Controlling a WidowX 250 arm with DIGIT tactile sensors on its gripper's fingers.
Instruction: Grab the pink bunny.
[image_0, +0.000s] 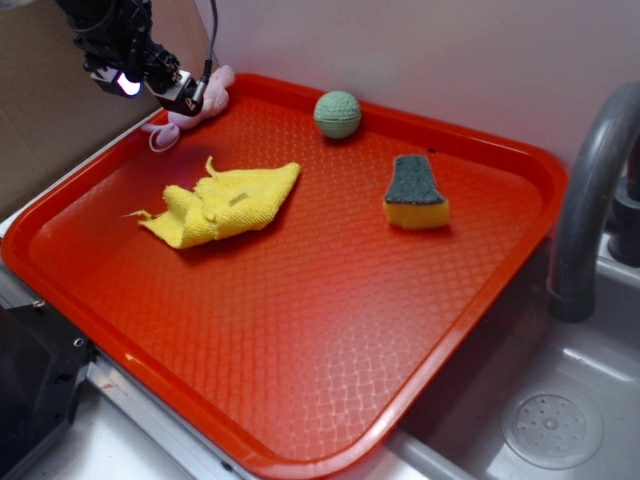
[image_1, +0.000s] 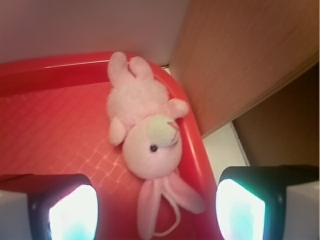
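1. In the wrist view the claw (image_1: 157, 210) stands wide, its two fingers (image_1: 65, 210) at the bottom corners of the frame, nothing between them yet.
2. Just beyond, the pink bunny (image_1: 147, 145) lies at the tray's far left corner, ears toward the claw, feet pointing to 12 o'clock, its right flank against the raised rim of the red tray (image_1: 50, 130).
3. From outside, the claw (image_0: 185, 95) hangs over the bunny at about 10 o'clock on the tray; the yellow cloth (image_0: 225, 205), green ball (image_0: 337, 113) and sponge (image_0: 415, 195) lie well apart.
4. Risk, as I judge it: the right finger could land on the rim rather than beside the plush, stalling the descent or pinching only an ear or the thin loop (image_1: 167, 225), so the toy slips out when lifted.
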